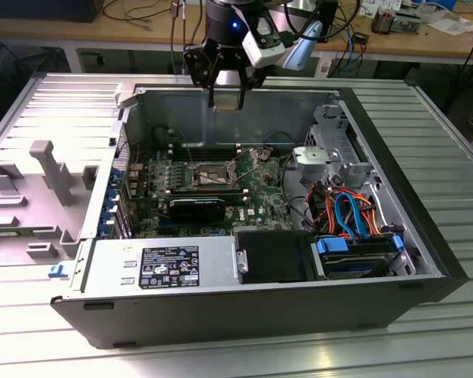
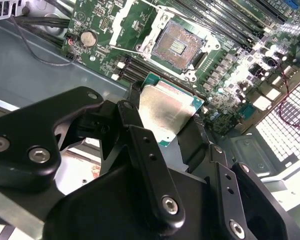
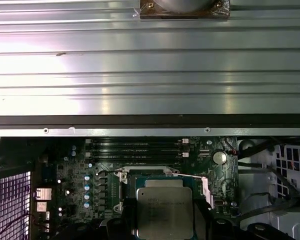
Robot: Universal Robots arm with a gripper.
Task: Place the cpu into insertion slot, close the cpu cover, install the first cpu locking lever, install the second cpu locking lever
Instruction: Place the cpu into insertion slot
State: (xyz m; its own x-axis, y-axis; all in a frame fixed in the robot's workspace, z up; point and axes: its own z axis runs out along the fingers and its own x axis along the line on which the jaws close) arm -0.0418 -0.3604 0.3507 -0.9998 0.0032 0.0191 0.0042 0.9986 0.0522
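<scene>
The flat square silver-grey metal cpu is clamped by opposite edges in the black end effector (presumably keeping its underside untouched) and is held above, well apart from, the open dark square insertion slot.

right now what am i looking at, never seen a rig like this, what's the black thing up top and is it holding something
It is a robot arm working over an open computer case that lies on a ribbed metal table. The exterior view shows the whole scene from a camera off the arm. The two wrist views come from cameras riding on the arm, near its claw. The claw is shut on the cpu, a flat silver square chip. The insertion slot on the green board is empty, its contacts bare.
</scene>
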